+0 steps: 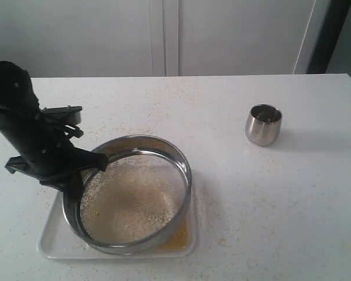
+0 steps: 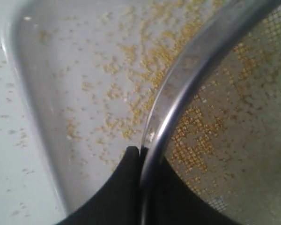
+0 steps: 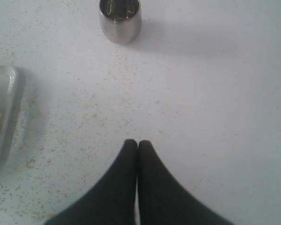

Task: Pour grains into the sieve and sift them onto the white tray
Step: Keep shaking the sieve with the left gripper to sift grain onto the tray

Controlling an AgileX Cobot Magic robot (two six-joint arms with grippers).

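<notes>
Left hand point(image 2: 140, 153) clamps the sieve point(image 1: 188, 175) rim; grains point(image 1: 131, 199) lie inside, over white tray point(image 1: 49, 243).

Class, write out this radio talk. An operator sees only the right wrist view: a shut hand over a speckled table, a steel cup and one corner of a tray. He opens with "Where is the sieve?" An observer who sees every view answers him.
Observer: The sieve is over the white tray.
Operator: Is anything holding it?
Observer: Yes, the left hand is shut on its rim.
Operator: What is inside it?
Observer: A pale bed of grains covers the mesh, and golden ones lie scattered on the tray beside it.
</notes>
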